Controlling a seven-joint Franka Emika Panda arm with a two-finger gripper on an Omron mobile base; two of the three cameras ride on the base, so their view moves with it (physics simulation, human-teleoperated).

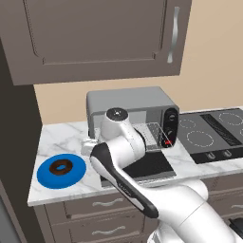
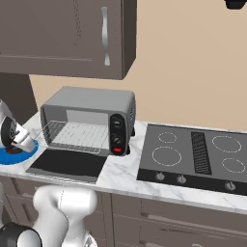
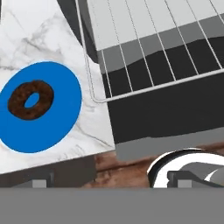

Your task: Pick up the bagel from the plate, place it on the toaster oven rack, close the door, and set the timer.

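Dark brown bagel [image 3: 30, 99], bright blue plate [image 3: 57, 118]

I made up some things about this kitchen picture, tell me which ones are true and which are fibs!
1. The bagel sits on the blue plate. True.
2. The toaster oven door is shut. False: it lies folded down flat, open.
3. The bagel is already on the rack. False: the rack holds nothing, and the bagel is on the plate.
4. The plate is on the marble counter, to the left of the oven. True.
5. The cooktop has a pot on it. False: its burners are bare.
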